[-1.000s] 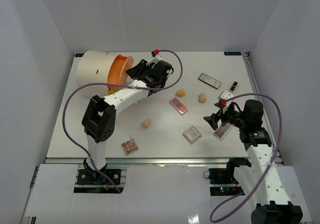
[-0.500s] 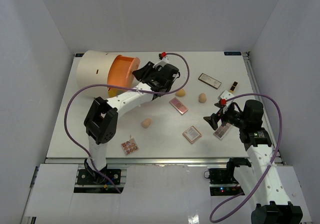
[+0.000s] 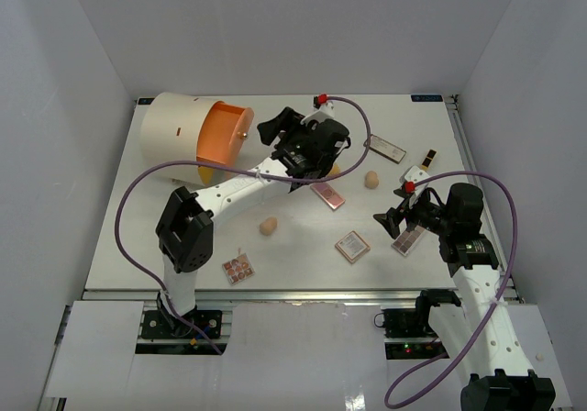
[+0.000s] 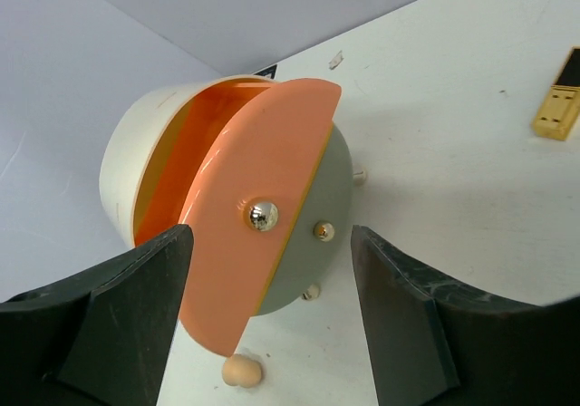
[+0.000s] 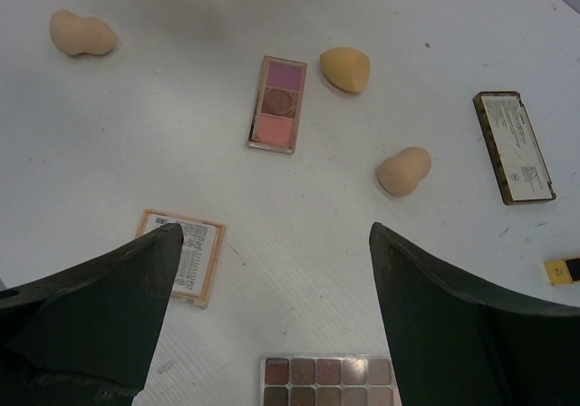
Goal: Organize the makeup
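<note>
Makeup lies scattered on the white table: a pink palette (image 3: pixel 327 194), an orange-framed palette (image 3: pixel 352 246), a small palette (image 3: pixel 238 267), a dark palette (image 3: pixel 384 148), two peach sponges (image 3: pixel 371 180) (image 3: pixel 268 226) and a yellow-and-black stick (image 3: pixel 427 159). My left gripper (image 3: pixel 275 127) hangs open and empty, facing the cylinder's swung-out orange door (image 4: pixel 258 234) and its silver knob (image 4: pixel 263 214). A sponge (image 4: pixel 242 370) lies below the door. My right gripper (image 3: pixel 390 223) is open and empty above a brown palette (image 5: pixel 331 381).
The big cream cylinder (image 3: pixel 170 136) lies on its side at the back left, its orange inside showing. A small yellow item with a black end (image 4: pixel 562 98) lies at the right of the left wrist view. White walls enclose the table.
The left gripper has moved right, away from the cylinder, and its jaws have opened. The orange door has swung further open. The right arm has not moved.
</note>
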Controlling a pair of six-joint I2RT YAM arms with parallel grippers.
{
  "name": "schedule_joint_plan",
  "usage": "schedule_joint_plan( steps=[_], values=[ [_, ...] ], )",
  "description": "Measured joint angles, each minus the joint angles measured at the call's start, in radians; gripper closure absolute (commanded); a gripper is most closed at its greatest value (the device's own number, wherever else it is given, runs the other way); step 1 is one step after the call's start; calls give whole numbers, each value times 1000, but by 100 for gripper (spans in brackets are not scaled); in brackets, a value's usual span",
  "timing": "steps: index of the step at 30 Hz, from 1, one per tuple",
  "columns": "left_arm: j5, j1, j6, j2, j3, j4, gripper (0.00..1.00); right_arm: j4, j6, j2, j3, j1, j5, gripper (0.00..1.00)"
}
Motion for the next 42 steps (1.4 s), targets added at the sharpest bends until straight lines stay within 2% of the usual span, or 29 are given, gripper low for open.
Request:
schedule_joint_plan(
  steps=[3,5,8,10,16,18,21,24,29,34,42],
  values=[
    [14,-46,-6,-28,1,-9,15,0,0,0,0,0,3,10],
    [54,-81,-70,-56,4,-60,15,0,0,0,0,0,4,10],
    [256,-117,-272,-115,38,-258,15,0,-2,0,0,0,3,10],
    [417,-117,-377,-198,-10,-326,15,0,-5,-2,0,0,3,9],
    [843,-61,-600,-625,-526,-251,12,-6,-24,2,0,-1,-15,1],
    [976,-19,-651,-722,-680,-226,12,-12,-35,8,0,-2,-34,5],
    [1157,73,-688,-747,-801,-203,12,-25,-59,28,0,-3,-66,5],
    [1286,163,-693,-704,-850,-185,15,-34,-80,44,0,-5,-96,5],
    [1363,183,-685,-603,-841,-155,24,-38,-101,45,0,-6,-129,6],
    [1359,183,-678,-473,-769,-143,34,-50,-113,45,0,-6,-139,6],
    [1204,183,-675,-351,-734,-141,44,-54,-125,45,0,-8,-139,6]
  ],
)
